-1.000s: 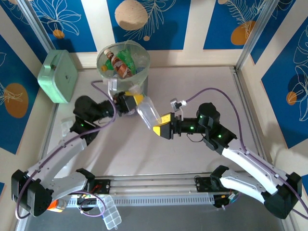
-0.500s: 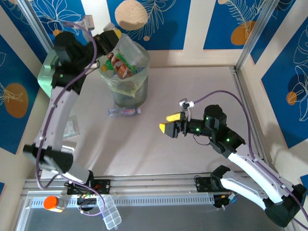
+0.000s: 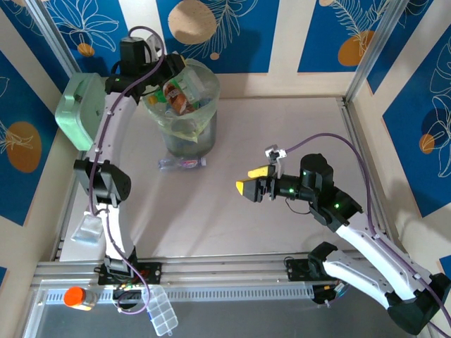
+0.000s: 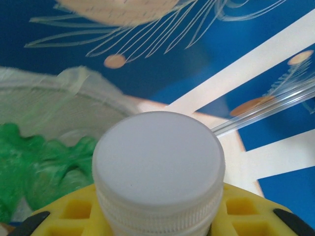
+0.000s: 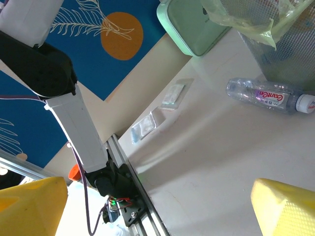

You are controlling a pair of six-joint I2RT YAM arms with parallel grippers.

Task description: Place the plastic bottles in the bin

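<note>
Left gripper [image 3: 171, 67]: clamped on a white-capped bottle [image 4: 158, 162], over the bin [image 3: 192, 137] rim.
Right gripper [image 3: 248, 179]: jaws wide, holding nothing.
Stray bottle [image 3: 182, 163]: lying at the bin's foot.
Risk: off-centre release; bottle glances off the rim onto the table [image 3: 282, 127].

White-capped bottle [image 4: 158, 167]: clear, clamped between the jaws of the left gripper [image 3: 171, 68]. Bin [image 3: 192, 135]: upright, liner fitted, directly beyond those jaws, holding several bottles [image 3: 176, 97]. Pink-labelled bottle [image 5: 266, 93]: clear, lying on its side beside the bin base, well ahead of the jaws of the right gripper [image 3: 248, 179].
</note>
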